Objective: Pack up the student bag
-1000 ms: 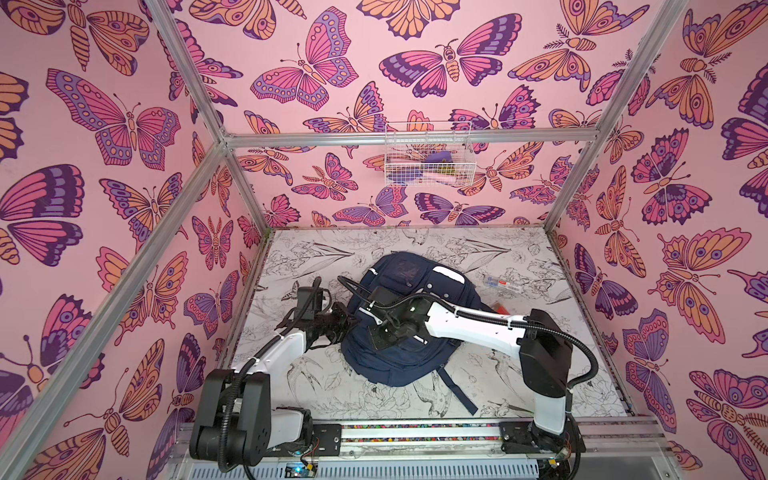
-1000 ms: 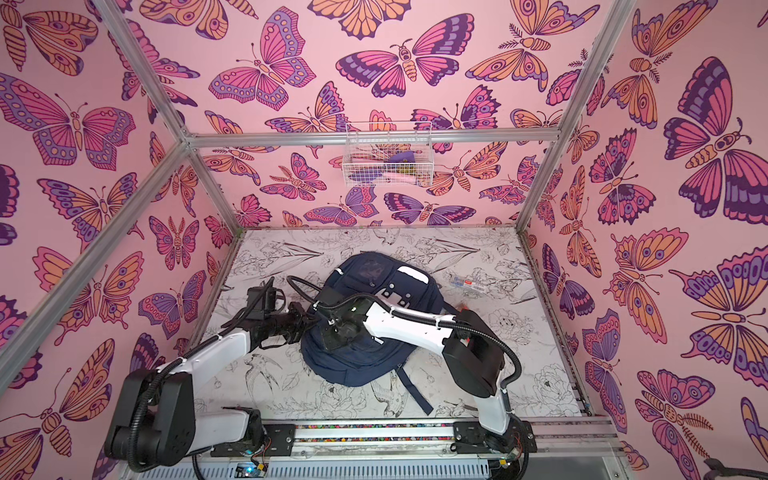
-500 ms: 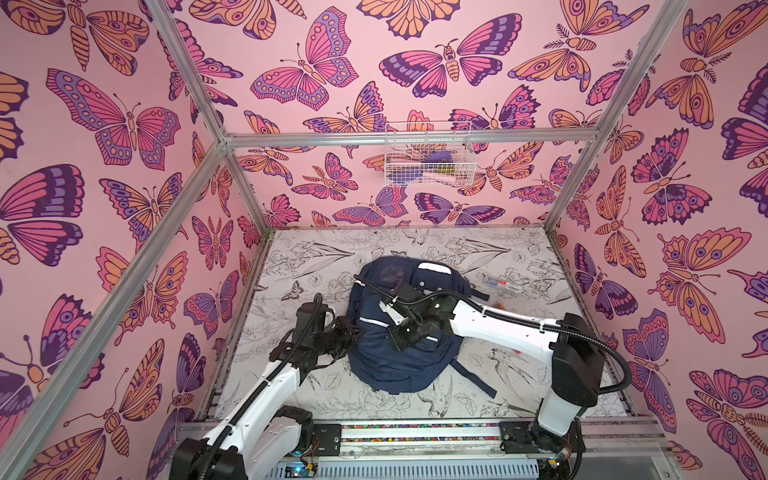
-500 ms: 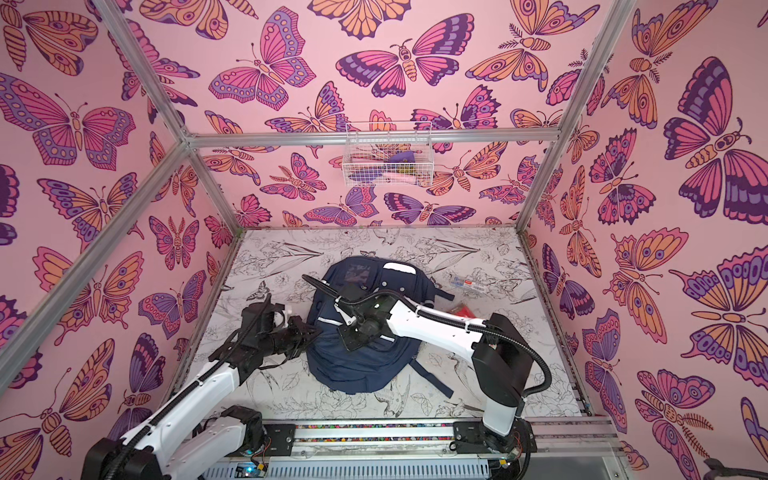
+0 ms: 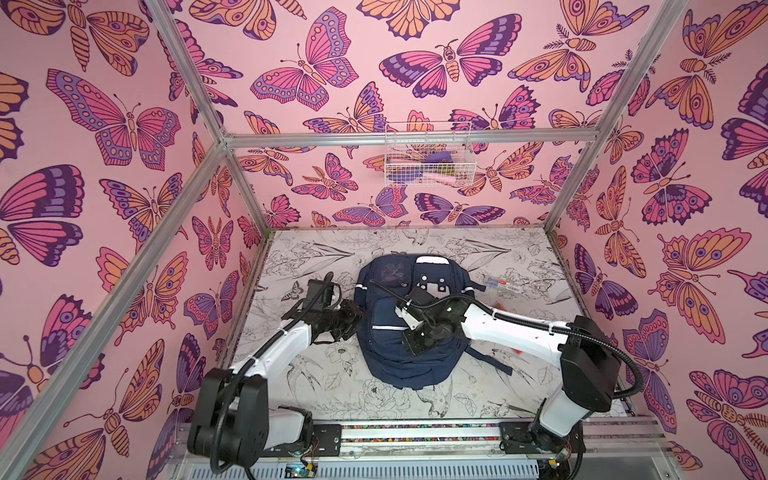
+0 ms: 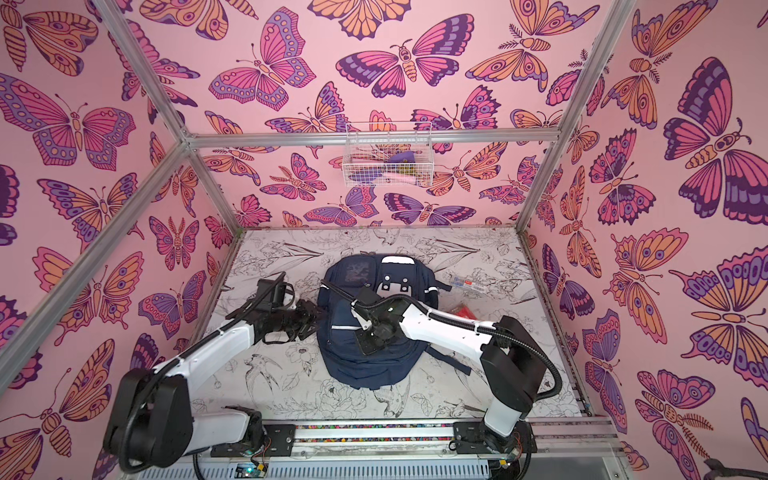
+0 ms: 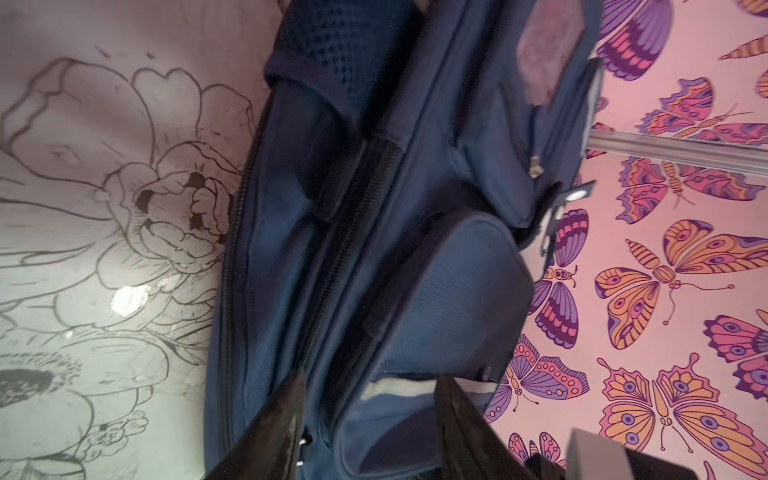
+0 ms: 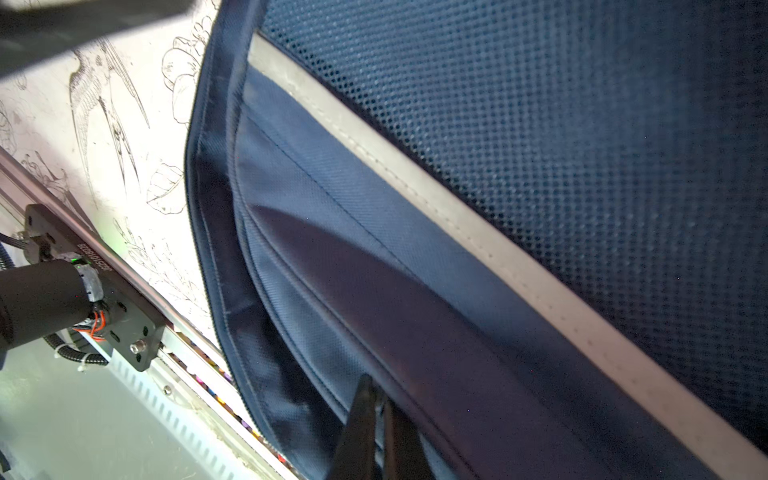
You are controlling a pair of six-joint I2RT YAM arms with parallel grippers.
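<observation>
The student bag [image 5: 409, 365] [image 6: 365, 368], navy with white stripes, lies flat in the middle of the table in both top views. My left gripper [image 5: 356, 318] [image 6: 313, 320] is at the bag's left side. In the left wrist view this gripper [image 7: 372, 380] is open, its fingers straddling the bag's [image 7: 395, 249] side pocket without closing on it. My right gripper [image 5: 415, 345] [image 6: 365, 345] rests over the front pocket. It [image 8: 376, 388] is shut, tips against the bag's fabric [image 8: 457, 208]; whether anything is pinched I cannot tell.
A white wire basket [image 5: 428, 160] with small items hangs on the back wall. A clear pen pack [image 5: 496, 283] and a red item [image 6: 463, 309] lie right of the bag. A dark strap [image 5: 486, 359] trails from the bag. The rail [image 5: 415, 428] runs along the front.
The left gripper has opened and let go of the bag's left side. The bag has turned and shifted a little to the right, and the right gripper stayed shut on top of it.
</observation>
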